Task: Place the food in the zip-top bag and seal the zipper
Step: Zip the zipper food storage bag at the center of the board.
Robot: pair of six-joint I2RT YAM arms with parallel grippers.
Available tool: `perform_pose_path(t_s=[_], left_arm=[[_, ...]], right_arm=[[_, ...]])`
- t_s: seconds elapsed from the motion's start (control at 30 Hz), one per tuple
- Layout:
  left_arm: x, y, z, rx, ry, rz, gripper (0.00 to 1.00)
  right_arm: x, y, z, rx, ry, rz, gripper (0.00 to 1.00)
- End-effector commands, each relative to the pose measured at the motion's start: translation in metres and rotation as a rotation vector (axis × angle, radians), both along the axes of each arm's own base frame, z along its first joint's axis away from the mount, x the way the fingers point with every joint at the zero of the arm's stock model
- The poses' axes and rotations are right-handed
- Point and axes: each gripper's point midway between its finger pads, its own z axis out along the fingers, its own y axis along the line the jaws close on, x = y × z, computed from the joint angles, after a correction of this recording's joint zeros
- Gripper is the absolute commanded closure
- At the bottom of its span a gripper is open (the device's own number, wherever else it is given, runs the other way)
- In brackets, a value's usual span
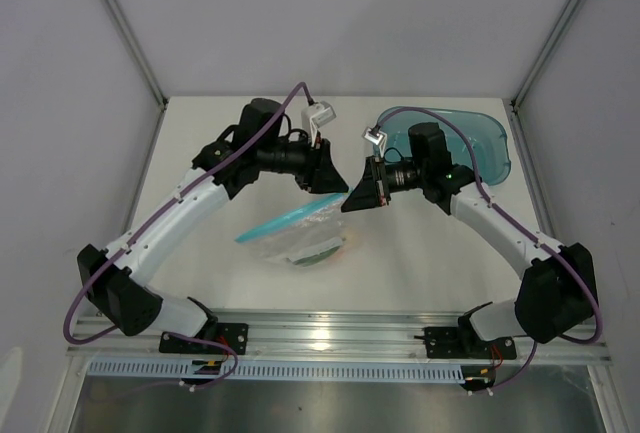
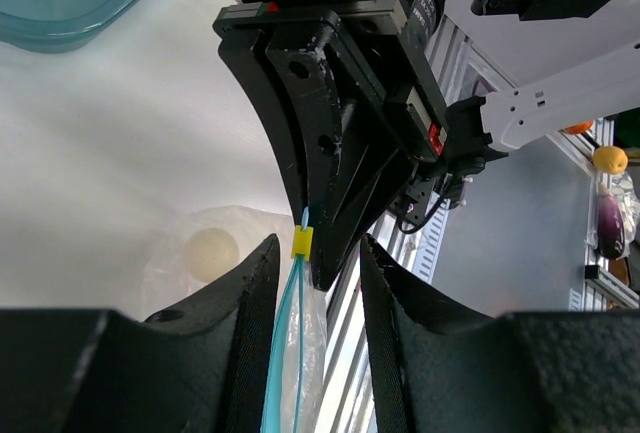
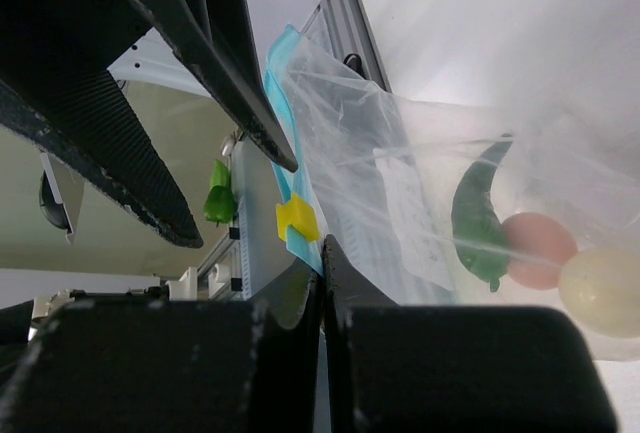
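The clear zip-top bag hangs between the two grippers, its lower part on the table, its light blue zipper uppermost. My right gripper is shut on the zipper's end, just below a yellow slider. Inside the bag lie the dark green piece, the peach-pink egg and the cream-white ball. My left gripper is open, with the zipper strip running untouched between its fingers, right by the slider. The ball shows through the plastic.
A translucent teal-blue tub stands at the back right, behind the right arm. The aluminium rail runs along the near edge. White walls close in the table at the left, the back and the right. Loose toy food lies beyond the rail.
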Motion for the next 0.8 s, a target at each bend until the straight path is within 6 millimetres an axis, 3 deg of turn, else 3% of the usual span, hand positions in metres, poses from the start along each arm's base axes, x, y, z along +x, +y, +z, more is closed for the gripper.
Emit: perform_pose_path(t_s=[0.0, 0.23, 0.4, 0.77], left_arm=[[-0.004, -0.005, 0.000, -0.010, -0.036, -0.046, 0.60], [0.000, -0.005, -0.009, 0.039, -0.057, -0.030, 0.56], [-0.002, -0.008, -0.010, 0.048, -0.065, -0.044, 0.58], [-0.002, -0.006, -0.011, 0.060, -0.068, -0.033, 0.93]], right_arm=[[0.006, 0.003, 0.021, 0.045, -0.047, 0.015, 1.00], [0.006, 0.004, 0.022, 0.053, -0.048, 0.018, 1.00], [0.007, 0.005, 0.022, 0.054, -0.041, 0.019, 1.00], [0.007, 0.005, 0.020, 0.052, -0.039, 0.012, 1.00]])
